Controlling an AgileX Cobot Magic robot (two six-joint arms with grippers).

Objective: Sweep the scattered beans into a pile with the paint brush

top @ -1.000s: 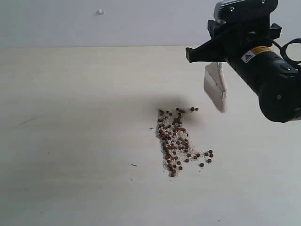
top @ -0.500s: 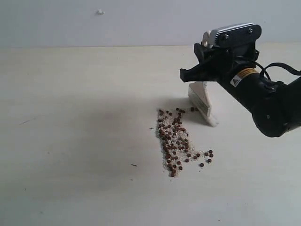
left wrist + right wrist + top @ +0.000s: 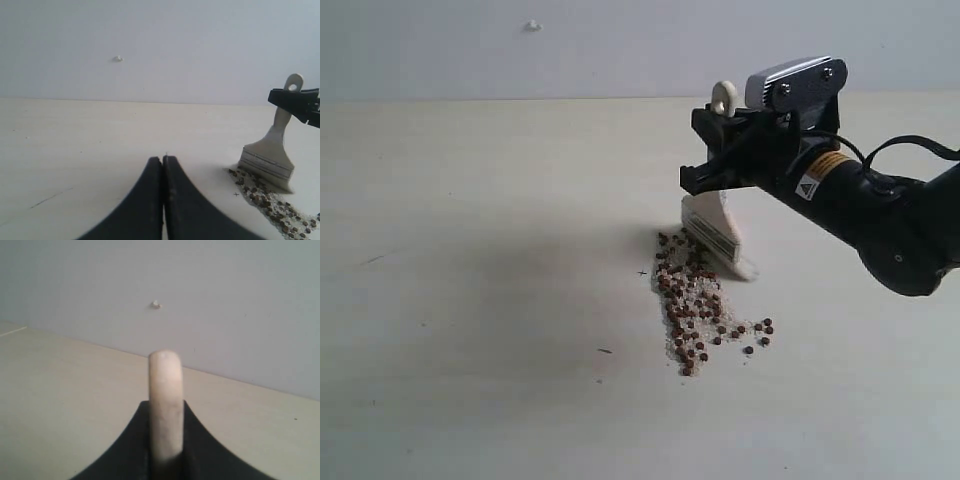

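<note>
The paint brush [image 3: 715,232] stands nearly upright on the table, its whitish bristles touching down at the far right end of the pile [image 3: 690,300]. My right gripper [image 3: 718,148] is shut on its cream handle [image 3: 165,405], whose holed end sticks up above the fingers. The beans [image 3: 756,330] form a narrow reddish-brown strip with whitish grains, plus a small spur at the near right. In the left wrist view the paint brush [image 3: 270,152] and beans [image 3: 265,197] sit off to one side, and my left gripper [image 3: 163,161] is shut on nothing, high over bare table.
The pale table [image 3: 470,250] runs back to a grey wall [image 3: 570,50] with a small white mark [image 3: 532,25]. A thin dark scratch [image 3: 605,351] lies near the pile. The right arm's black body [image 3: 880,220] slopes over the table's right side.
The right gripper has come down and to the left with the brush. The bristles went from hanging in the air beside the beans to resting on the table at the pile's far end.
</note>
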